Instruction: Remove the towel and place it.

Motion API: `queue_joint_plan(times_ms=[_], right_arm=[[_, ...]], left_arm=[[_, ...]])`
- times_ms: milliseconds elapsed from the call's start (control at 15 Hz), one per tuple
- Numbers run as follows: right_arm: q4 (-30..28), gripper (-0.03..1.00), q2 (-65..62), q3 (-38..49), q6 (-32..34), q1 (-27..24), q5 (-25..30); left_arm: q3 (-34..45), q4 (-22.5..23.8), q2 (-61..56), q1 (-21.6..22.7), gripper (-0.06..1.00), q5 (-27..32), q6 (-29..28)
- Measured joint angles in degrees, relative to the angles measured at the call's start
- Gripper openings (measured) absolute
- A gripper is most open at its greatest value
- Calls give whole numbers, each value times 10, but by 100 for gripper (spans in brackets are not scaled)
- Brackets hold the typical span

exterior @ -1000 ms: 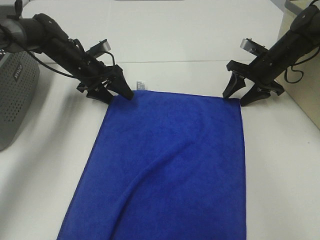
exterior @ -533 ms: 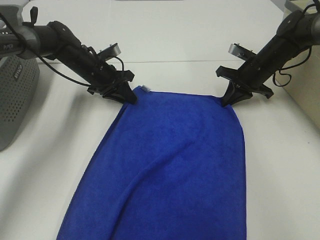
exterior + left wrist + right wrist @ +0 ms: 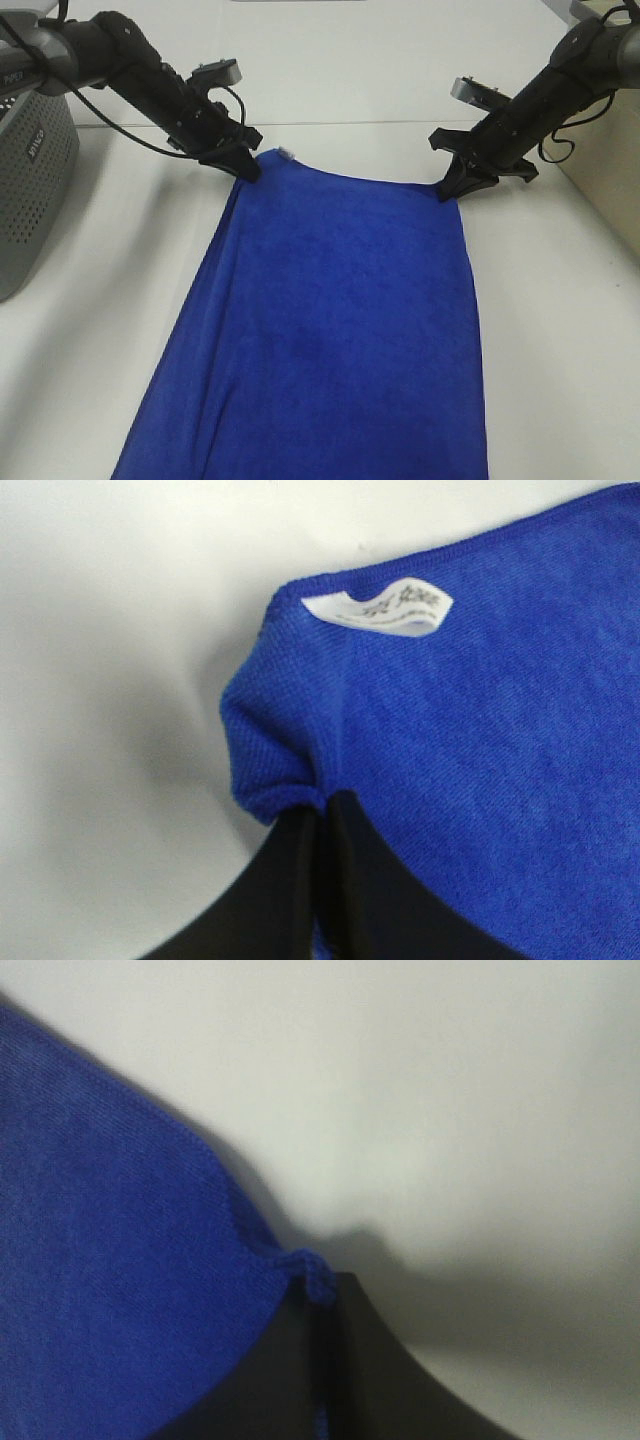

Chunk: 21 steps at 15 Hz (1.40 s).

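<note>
The royal-blue towel [image 3: 340, 320] lies lengthwise on the white table, running off the near edge of the exterior view. My left gripper [image 3: 247, 170] is shut on the towel's far left corner, beside the small white tag [image 3: 380, 610]. In the left wrist view the blue towel [image 3: 480, 760] bunches between the black fingers [image 3: 290, 880]. My right gripper [image 3: 445, 188] is shut on the far right corner. The right wrist view shows a pinch of the towel [image 3: 110, 1260] held at the fingertips [image 3: 340, 1360]. Both corners are lifted slightly, and the far edge sags between them.
A grey perforated basket [image 3: 30, 190] stands at the left edge of the table. A tan box [image 3: 610, 160] sits at the right edge behind my right arm. White table surface [image 3: 350, 60] stretches behind the towel.
Both grippers closed on the towel's far corners and drew them slightly back. The towel has narrowed at the far end and its diagonal crease has flattened.
</note>
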Motion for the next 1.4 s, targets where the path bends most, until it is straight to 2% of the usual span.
queue_joint_plan(times_ms=[133, 333, 600, 667, 867, 1000, 1067, 1133, 1267, 1400], right_arm=[[23, 2, 1, -42, -31, 2, -22], [29, 2, 2, -101, -84, 15, -60], [33, 2, 2, -127, -133, 28, -140], [37, 2, 5, -127, -147, 28, -159], [96, 2, 26, -128, -211, 27, -190], [129, 2, 41, -128, -253, 27, -205], [129, 2, 41, -128, -253, 27, -205], [164, 2, 51, -128, -294, 27, -225], [202, 2, 61, -131, -333, 27, -235], [221, 2, 74, -141, -349, 27, -239]], left_arm=[[-26, 25, 0, 0, 1, -12, 0], [-34, 30, 0, 0, 1, -70, 1], [-34, 31, 0, 0, 1, -128, 43], [-34, 32, 0, 0, 1, -162, 54], [-34, 33, 2, 0, 1, -207, 58], [-34, 45, 9, 0, 1, -209, 65], [-34, 45, 9, 0, 1, -209, 65], [-34, 56, 16, 0, 1, -210, 67], [-34, 64, 18, 0, 1, -227, 67], [-34, 66, 18, 0, 1, -244, 68]])
